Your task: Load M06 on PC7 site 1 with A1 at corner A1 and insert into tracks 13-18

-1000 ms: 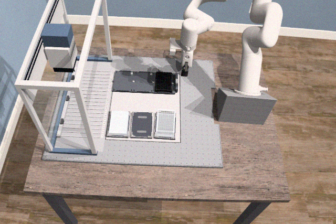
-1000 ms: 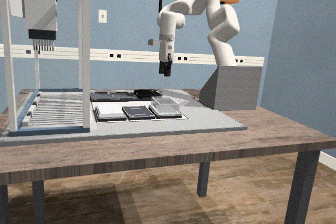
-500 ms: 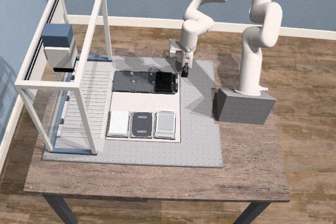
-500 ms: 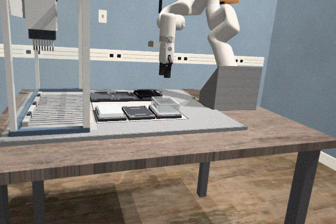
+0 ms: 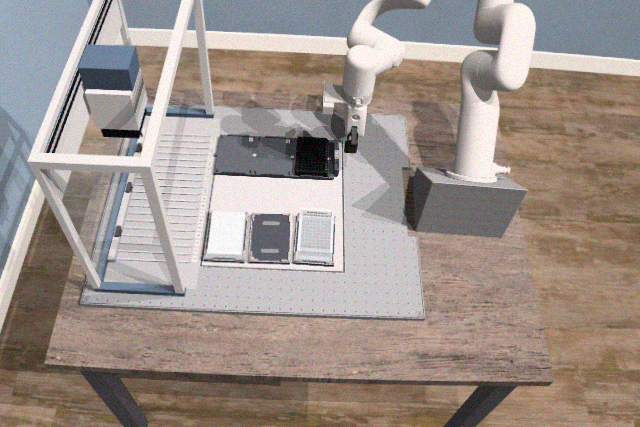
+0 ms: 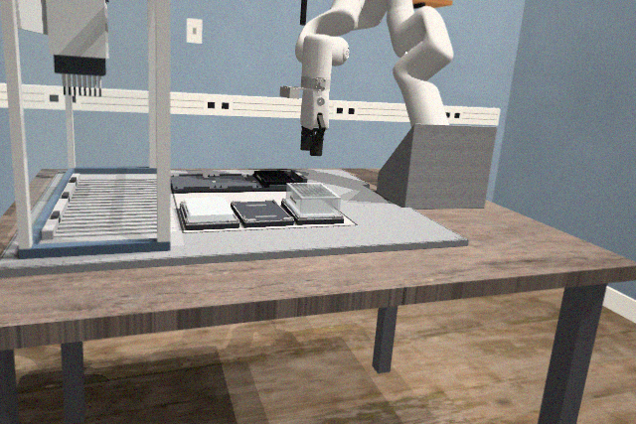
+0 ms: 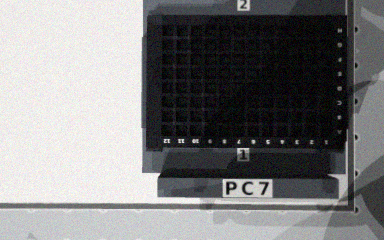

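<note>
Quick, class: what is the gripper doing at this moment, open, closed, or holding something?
Gripper: open and holding nothing, hanging in the air above the handle end of carrier PC7.

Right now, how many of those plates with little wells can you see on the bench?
3. A black plate sits on the dark carrier, at the arm's end of it. A clear block and a white plate sit in the row of nests; the middle nest is empty.
</note>
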